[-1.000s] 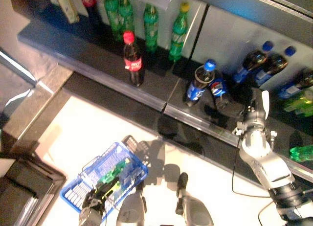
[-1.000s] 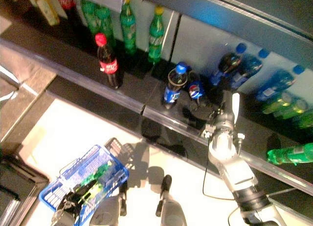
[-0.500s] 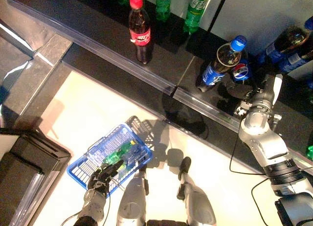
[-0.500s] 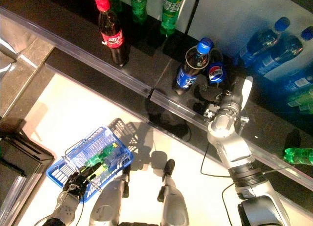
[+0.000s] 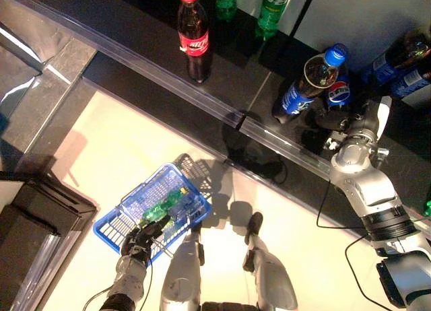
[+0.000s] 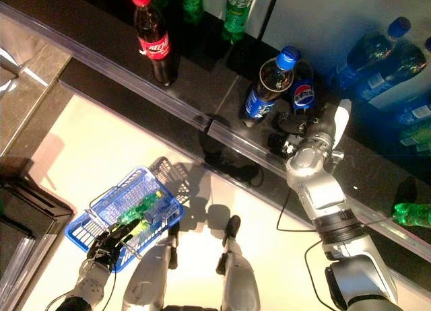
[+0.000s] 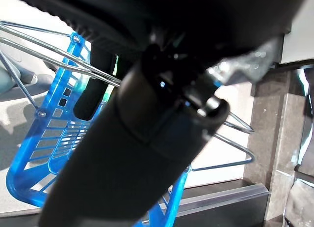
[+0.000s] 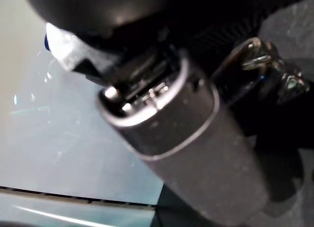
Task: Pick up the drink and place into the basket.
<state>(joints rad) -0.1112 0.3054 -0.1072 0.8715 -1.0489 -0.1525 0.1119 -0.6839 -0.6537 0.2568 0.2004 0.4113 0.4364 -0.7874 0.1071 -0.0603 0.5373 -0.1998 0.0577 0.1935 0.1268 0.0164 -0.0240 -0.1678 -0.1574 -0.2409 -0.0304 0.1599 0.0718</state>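
On the dark shelf a cola bottle with a blue cap (image 5: pixel 306 82) stands upright, and a second blue-label bottle (image 5: pixel 337 95) is right behind it. My right hand (image 5: pixel 360 126) is just to their right on the shelf. It is open, its white-covered thumb (image 6: pixel 342 117) sticking straight out and its dark fingers reaching toward the second bottle without holding it. Low down at the left, my left hand (image 5: pixel 138 242) is shut on the wire handle (image 7: pixel 59 60) of the blue basket (image 5: pixel 114 223). A green bottle (image 5: pixel 161 210) lies in the basket.
A red-capped cola bottle (image 5: pixel 192 35) stands further left on the shelf, with green bottles (image 5: pixel 273 8) behind it. Blue-capped bottles (image 6: pixel 377 55) fill the right end, and a green bottle (image 6: pixel 411 213) lies there. A clear rail (image 5: pixel 222 116) edges the shelf. A black box (image 5: pixel 34 223) sits at the lower left.
The camera has tipped down, shifting the whole picture. My right hand has drawn nearer the blue-cap bottles. The left hand still holds the basket.
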